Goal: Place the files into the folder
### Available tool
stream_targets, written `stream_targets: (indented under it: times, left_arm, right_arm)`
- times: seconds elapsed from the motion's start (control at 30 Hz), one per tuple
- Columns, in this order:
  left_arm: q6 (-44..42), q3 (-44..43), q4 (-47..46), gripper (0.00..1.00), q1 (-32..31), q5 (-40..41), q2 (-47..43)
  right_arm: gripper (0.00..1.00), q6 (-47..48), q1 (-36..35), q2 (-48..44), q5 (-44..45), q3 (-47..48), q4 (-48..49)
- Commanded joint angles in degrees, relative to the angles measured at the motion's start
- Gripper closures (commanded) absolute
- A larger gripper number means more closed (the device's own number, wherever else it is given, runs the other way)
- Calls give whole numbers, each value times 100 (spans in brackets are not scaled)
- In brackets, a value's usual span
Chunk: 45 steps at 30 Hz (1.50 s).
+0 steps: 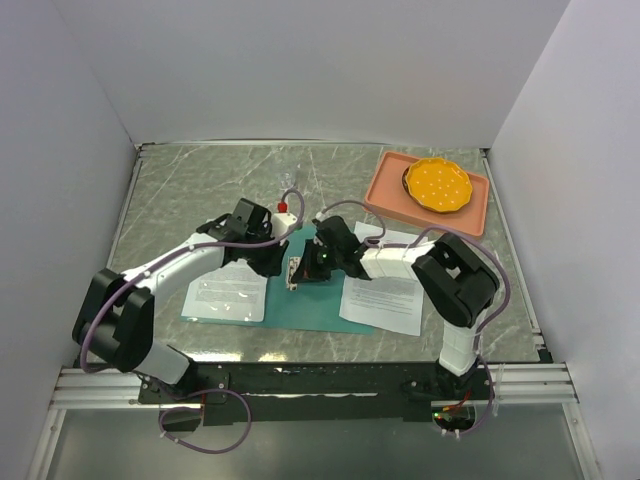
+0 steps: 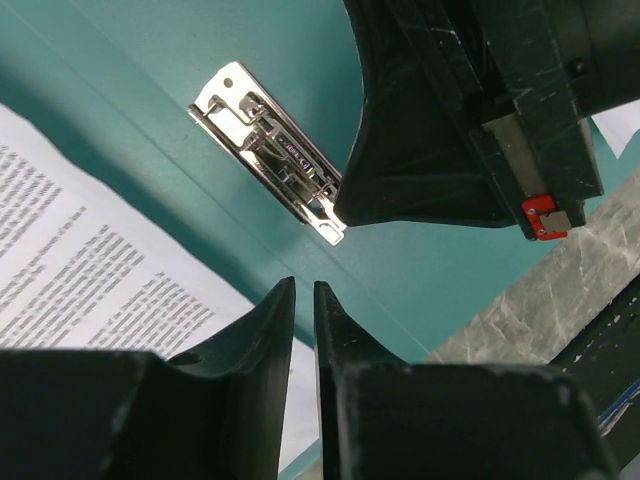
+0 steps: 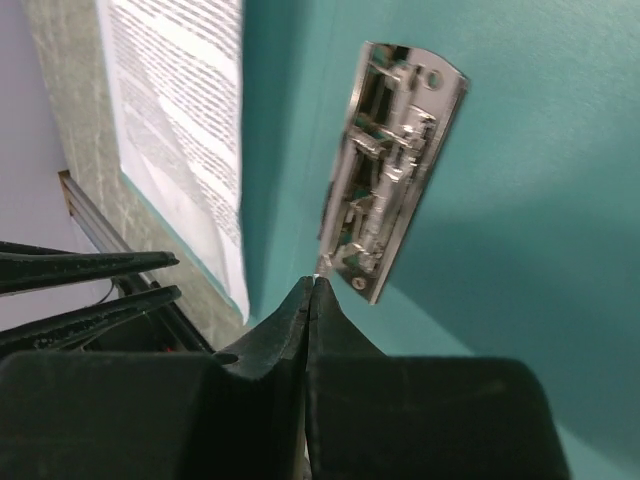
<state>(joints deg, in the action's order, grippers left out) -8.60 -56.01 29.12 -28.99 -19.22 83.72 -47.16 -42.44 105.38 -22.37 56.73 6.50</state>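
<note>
The teal folder (image 1: 305, 308) is laid open on the tabletop (image 1: 200, 190), just beyond the arm bases. Of the files, the left-hand sheet (image 1: 228, 292) is seen lying on its left half, and the right-hand sheet (image 1: 385, 290) is laid across its right edge. Over the middle, the left gripper (image 2: 304, 285) is held with jaws nearly together, a thin gap showing and nothing between them. The right gripper (image 3: 311, 282) is set with jaws pressed together, its tip at a corner of the metal clip (image 3: 395, 170). At the far right, an orange plate (image 1: 438, 185) is carried in a salmon tray (image 1: 383, 197).
</note>
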Motion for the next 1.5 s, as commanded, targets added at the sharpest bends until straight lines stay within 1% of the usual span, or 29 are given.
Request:
stream_targets:
  times: [0.0, 0.1, 0.13, 0.23, 0.33, 0.43, 0.47, 0.5, 0.53, 0.63, 0.73, 0.97, 1.07, 1.2, 1.47]
  left_arm:
    - [253, 11, -381, 78, -150, -20, 266]
    - [271, -33, -407, 71, -186, -64, 416]
    - [280, 2, -442, 61, -186, -64, 434]
    - [332, 37, -504, 51, -194, -82, 478]
    - [306, 72, -539, 57, -212, -187, 443]
    - [341, 142, -627, 54, -221, -178, 434]
    - [342, 169, -653, 55, -221, -161, 460]
    - [324, 195, -671, 56, -221, -187, 478]
    - [289, 230, -671, 61, -221, -213, 513]
    - [254, 318, -697, 68, -221, -240, 601]
    - [218, 450, -776, 71, -221, -214, 610]
    - [262, 626, -970, 73, -221, -170, 610]
    - [297, 600, -1040, 71, -221, -169, 645]
    - [333, 521, -1093, 65, -221, -134, 724]
    - [280, 494, -1146, 66, -186, -99, 830]
  right_arm:
    - [100, -110, 86, 96, -66, -171, 369]
    - [100, -145, 130, 131, -39, -303, 483]
    - [100, -153, 148, 149, -48, -338, 510]
    - [100, -180, 192, 211, -101, -417, 624]
    - [100, -250, 218, 298, -145, -478, 773]
    - [100, -355, 227, 369, -171, -575, 993]
    - [100, -408, 236, 404, -171, -601, 1054]
    - [100, -426, 244, 413, -171, -628, 1159]
    - [100, -452, 236, 422, -162, -645, 1169]
    - [100, -522, 245, 457, -127, -724, 1274]
    - [100, -505, 245, 466, -22, -768, 1213]
    - [100, -549, 245, 518, 22, -865, 1266]
    - [100, -532, 245, 518, 49, -883, 1239]
    - [100, -540, 245, 518, 57, -944, 1239]
    - [100, -549, 262, 518, 57, -997, 1239]
